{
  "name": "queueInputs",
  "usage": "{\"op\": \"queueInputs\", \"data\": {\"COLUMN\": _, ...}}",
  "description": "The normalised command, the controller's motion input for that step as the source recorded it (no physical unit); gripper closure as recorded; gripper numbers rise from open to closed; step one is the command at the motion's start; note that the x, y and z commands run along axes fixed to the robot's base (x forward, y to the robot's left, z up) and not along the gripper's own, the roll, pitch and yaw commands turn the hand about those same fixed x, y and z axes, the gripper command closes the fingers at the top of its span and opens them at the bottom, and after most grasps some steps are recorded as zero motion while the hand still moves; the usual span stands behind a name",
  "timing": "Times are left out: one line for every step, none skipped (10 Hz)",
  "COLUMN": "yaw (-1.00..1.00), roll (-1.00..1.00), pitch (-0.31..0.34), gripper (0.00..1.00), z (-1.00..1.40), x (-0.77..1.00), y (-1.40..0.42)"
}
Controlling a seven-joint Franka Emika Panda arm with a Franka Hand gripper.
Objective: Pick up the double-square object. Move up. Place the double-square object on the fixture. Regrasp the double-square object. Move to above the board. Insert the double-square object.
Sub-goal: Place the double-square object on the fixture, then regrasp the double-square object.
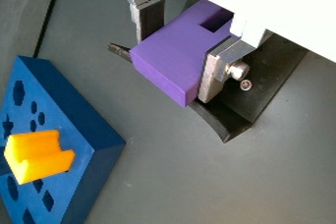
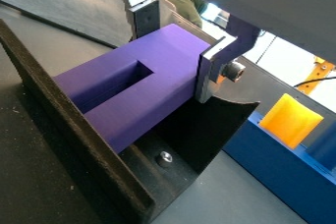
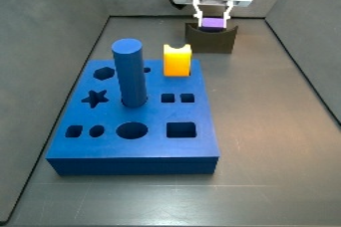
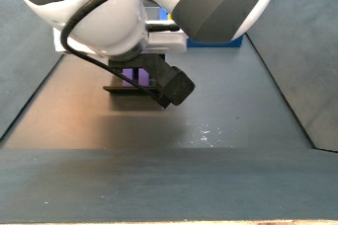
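Observation:
The purple double-square object [image 1: 178, 59] lies in the dark fixture [image 1: 252, 110], between its raised walls, at the far end of the floor in a side view [image 3: 212, 21]. My gripper [image 1: 182, 53] stands over the fixture with both silver fingers pressed against the block's sides, shut on it. Both wrist views show the block [image 2: 125, 90] resting along the fixture wall [image 2: 73, 135], its stepped notch facing a raised end wall. The blue board [image 3: 134, 131] lies nearer the front. In a side view the arm hides most of the block [image 4: 136, 75].
A yellow-orange block [image 3: 177, 60] stands in the board's far edge, also seen in both wrist views [image 1: 37, 154] [image 2: 292, 116]. A tall blue cylinder [image 3: 128, 72] stands upright in the board. Dark walls ring the floor.

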Motion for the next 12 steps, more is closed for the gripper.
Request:
{"op": "queueInputs", "data": {"yaw": -0.04, "roll": -0.11, "pitch": -0.063, "gripper": 1.0, "z": -0.35, "x": 0.08, "y": 0.11}}
{"op": "queueInputs", "data": {"yaw": 0.0, "roll": 0.0, "pitch": 0.0, "gripper": 0.0, "z": 0.0, "x": 0.0, "y": 0.0}}
{"op": "queueInputs", "data": {"yaw": -0.02, "roll": 0.02, "pitch": 0.04, "gripper": 0.0, "z": 1.0, "x": 0.0, "y": 0.0}}
{"op": "queueInputs", "data": {"yaw": -0.01, "roll": 0.03, "pitch": 0.046, "gripper": 0.0, "z": 1.0, "x": -0.01, "y": 0.0}}
{"op": "queueInputs", "data": {"yaw": -0.01, "roll": 0.04, "pitch": 0.048, "gripper": 0.0, "z": 1.0, "x": -0.03, "y": 0.01}}
{"op": "queueInputs", "data": {"yaw": -0.01, "roll": 0.05, "pitch": 0.047, "gripper": 0.0, "z": 1.0, "x": -0.03, "y": 0.0}}
{"op": "queueInputs", "data": {"yaw": -0.01, "roll": 0.05, "pitch": 0.054, "gripper": 0.0, "z": 1.0, "x": -0.04, "y": 0.01}}
{"op": "queueInputs", "data": {"yaw": -0.02, "roll": 0.05, "pitch": 0.058, "gripper": 0.0, "z": 0.87, "x": -0.04, "y": 0.01}}
{"op": "queueInputs", "data": {"yaw": -0.02, "roll": 0.05, "pitch": 0.06, "gripper": 0.0, "z": 0.69, "x": -0.04, "y": 0.01}}
{"op": "queueInputs", "data": {"yaw": -0.02, "roll": 0.05, "pitch": 0.057, "gripper": 0.0, "z": 0.57, "x": -0.03, "y": 0.01}}
{"op": "queueInputs", "data": {"yaw": -0.03, "roll": 0.05, "pitch": 0.054, "gripper": 0.0, "z": 0.33, "x": -0.03, "y": 0.01}}
{"op": "queueInputs", "data": {"yaw": 0.02, "roll": 1.0, "pitch": 0.057, "gripper": 0.0, "z": 0.86, "x": -0.11, "y": -0.81}}
